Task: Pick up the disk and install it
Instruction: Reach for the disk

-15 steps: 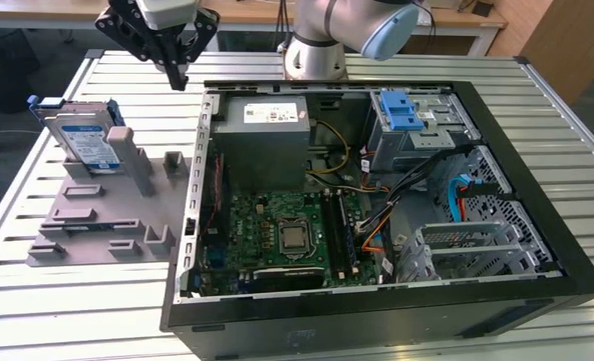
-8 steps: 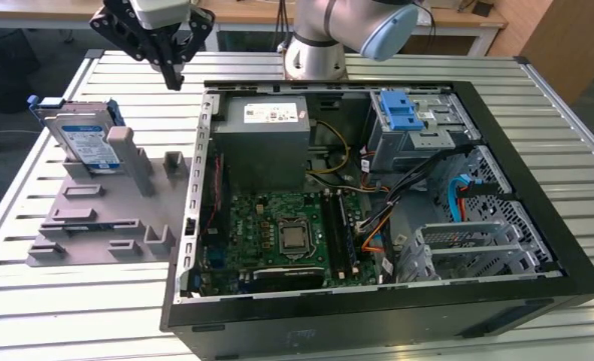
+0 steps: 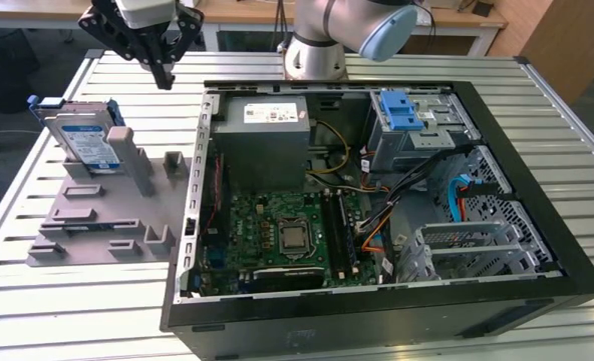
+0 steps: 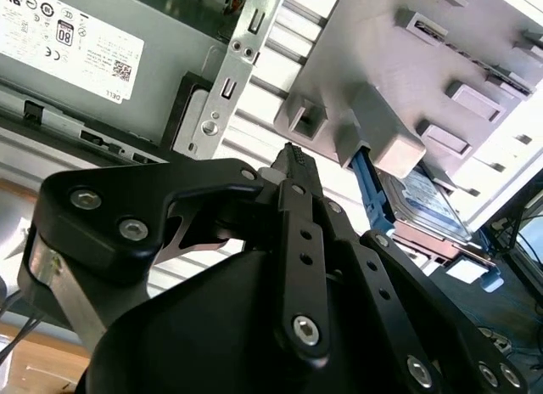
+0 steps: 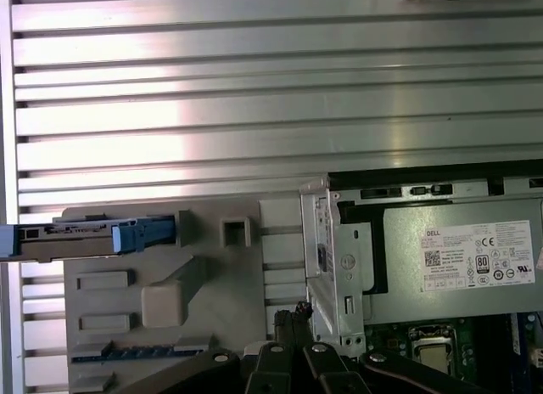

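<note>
The disk (image 3: pixel 84 143) is a silver drive with a blue-and-white label and blue side rails. It stands on edge, leaning in a slot at the far end of the grey holder plate (image 3: pixel 96 218). The second wrist view shows the disk (image 4: pixel 424 199) behind a grey post. In the first wrist view the disk (image 5: pixel 93 235) appears edge-on. My gripper (image 3: pixel 164 77) hangs above the table behind the holder, toward the exterior view's right of the disk and apart from it. Its black fingers (image 4: pixel 293 160) meet at the tips with nothing between them, as do the fingers (image 5: pixel 299 313) in the first wrist view.
An open black computer case (image 3: pixel 537 180) lies on the slatted metal table (image 3: pixel 66 316), at the exterior view's right of the holder. Inside are a grey power-supply box (image 3: pixel 262 143), a motherboard (image 3: pixel 287 233) and a blue-latched drive cage (image 3: pixel 402 113). The arm's base (image 3: pixel 312 53) stands behind the case.
</note>
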You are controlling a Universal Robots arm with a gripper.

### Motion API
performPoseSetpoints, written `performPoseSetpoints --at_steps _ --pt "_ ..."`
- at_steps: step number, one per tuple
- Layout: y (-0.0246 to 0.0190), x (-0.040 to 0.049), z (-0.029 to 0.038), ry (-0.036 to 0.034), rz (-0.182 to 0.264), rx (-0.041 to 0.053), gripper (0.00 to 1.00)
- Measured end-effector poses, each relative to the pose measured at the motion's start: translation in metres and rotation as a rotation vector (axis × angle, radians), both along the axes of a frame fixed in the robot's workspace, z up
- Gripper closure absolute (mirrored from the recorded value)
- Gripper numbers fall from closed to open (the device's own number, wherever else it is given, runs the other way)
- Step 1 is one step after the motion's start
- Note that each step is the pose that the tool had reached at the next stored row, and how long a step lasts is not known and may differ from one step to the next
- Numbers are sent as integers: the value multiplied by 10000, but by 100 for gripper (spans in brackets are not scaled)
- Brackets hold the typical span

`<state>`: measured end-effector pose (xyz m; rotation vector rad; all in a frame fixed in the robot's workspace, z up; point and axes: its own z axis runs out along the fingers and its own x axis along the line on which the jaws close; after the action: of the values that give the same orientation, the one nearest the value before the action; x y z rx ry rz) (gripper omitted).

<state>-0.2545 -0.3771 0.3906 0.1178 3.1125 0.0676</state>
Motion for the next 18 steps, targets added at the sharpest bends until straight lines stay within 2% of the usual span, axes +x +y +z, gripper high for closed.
performPoseSetpoints --at_steps 18 --pt "32 -206 -7 0 -1 0 89"
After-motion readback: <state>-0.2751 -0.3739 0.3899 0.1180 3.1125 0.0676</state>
